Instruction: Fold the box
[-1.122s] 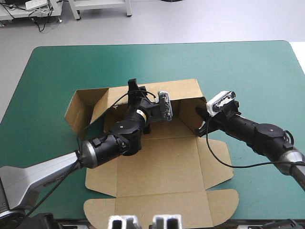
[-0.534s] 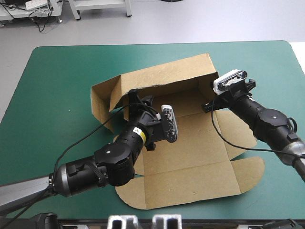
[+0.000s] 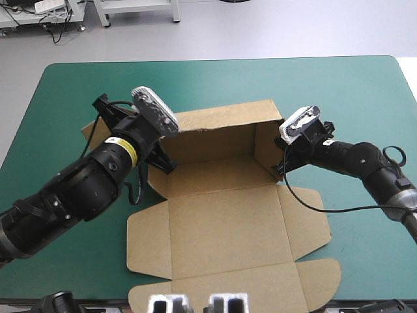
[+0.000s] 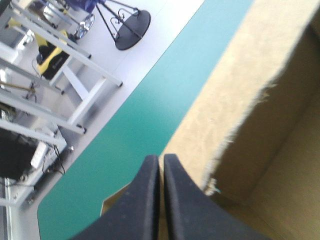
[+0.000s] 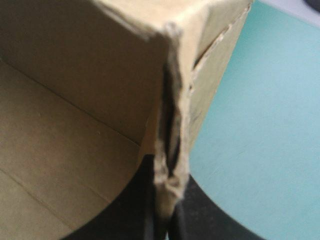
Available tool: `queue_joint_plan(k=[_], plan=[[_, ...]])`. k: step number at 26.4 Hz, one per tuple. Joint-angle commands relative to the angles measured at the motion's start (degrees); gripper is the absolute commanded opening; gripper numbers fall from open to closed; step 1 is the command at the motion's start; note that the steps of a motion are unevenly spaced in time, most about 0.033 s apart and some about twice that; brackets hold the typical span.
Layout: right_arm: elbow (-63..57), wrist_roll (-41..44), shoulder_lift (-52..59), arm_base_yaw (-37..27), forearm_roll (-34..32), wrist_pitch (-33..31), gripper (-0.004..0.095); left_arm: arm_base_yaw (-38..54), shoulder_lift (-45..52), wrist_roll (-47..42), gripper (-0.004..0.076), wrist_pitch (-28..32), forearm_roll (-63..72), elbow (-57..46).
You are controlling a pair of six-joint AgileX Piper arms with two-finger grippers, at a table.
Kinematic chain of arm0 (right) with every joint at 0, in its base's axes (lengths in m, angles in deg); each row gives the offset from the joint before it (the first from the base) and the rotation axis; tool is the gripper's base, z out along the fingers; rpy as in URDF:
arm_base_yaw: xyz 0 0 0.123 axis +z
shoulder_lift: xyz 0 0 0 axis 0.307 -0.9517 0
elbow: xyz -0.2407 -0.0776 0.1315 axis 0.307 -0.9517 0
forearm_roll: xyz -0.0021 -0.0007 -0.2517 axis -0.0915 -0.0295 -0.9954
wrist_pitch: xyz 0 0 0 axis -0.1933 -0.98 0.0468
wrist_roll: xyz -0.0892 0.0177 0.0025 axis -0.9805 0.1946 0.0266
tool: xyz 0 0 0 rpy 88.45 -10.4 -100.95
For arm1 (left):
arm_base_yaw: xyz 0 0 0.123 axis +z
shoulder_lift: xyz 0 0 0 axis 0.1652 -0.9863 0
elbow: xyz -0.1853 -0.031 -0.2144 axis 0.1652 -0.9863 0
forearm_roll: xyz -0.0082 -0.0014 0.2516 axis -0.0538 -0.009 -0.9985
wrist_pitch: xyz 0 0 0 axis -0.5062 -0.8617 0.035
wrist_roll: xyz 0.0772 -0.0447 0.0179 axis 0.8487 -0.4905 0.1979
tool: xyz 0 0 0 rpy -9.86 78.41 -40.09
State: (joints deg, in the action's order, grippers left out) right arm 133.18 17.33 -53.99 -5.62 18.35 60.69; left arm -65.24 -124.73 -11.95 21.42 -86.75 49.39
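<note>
The brown box (image 3: 221, 215) is seen at the middle of the teal-green worktop (image 3: 339, 98), with its wide base and front flaps laid flat toward the near edge, its back wall raised and a short side wall stood up at the right end. The right gripper (image 5: 167, 186) is set at that right corner, and its jaws are clamped on the frayed edge of the side wall. The left gripper (image 4: 161, 160) is held at the back wall's left end, its jaws pressed together to a thin slit, with the wall's torn edge just beside them
</note>
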Motion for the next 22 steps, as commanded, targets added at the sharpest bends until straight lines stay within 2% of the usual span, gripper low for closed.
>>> queue_joint_plan(k=[1, 6, 13, 18, 22], plan=[[7.1, 13.9, 1.4, -0.1, -19.0, -12.4, -0.0024, 5.9, 1.3, 3.3, 0.0013, 1.5, 5.4, 4.2], [18.4, 26.9, 1.4, -0.1, -33.1, -29.4, -0.0024, 16.3, 1.3, 3.9, 0.0013, -1.4, 11.6, 7.5], [26.5, 34.4, 0.1, -0.1, -39.9, -45.9, -0.0024, 25.6, 1.4, 5.5, 0.0013, -6.6, 11.9, 7.6], [27.0, 35.2, -6.1, -0.1, -39.2, -45.9, -0.0024, 26.8, 1.9, 5.5, 0.0013, -5.3, 12.2, 7.6], [34.2, 35.4, -19.6, -0.1, -36.9, -45.8, -0.0024, 26.8, 2.0, 5.5, 0.0013, -5.9, 13.0, 7.6]])
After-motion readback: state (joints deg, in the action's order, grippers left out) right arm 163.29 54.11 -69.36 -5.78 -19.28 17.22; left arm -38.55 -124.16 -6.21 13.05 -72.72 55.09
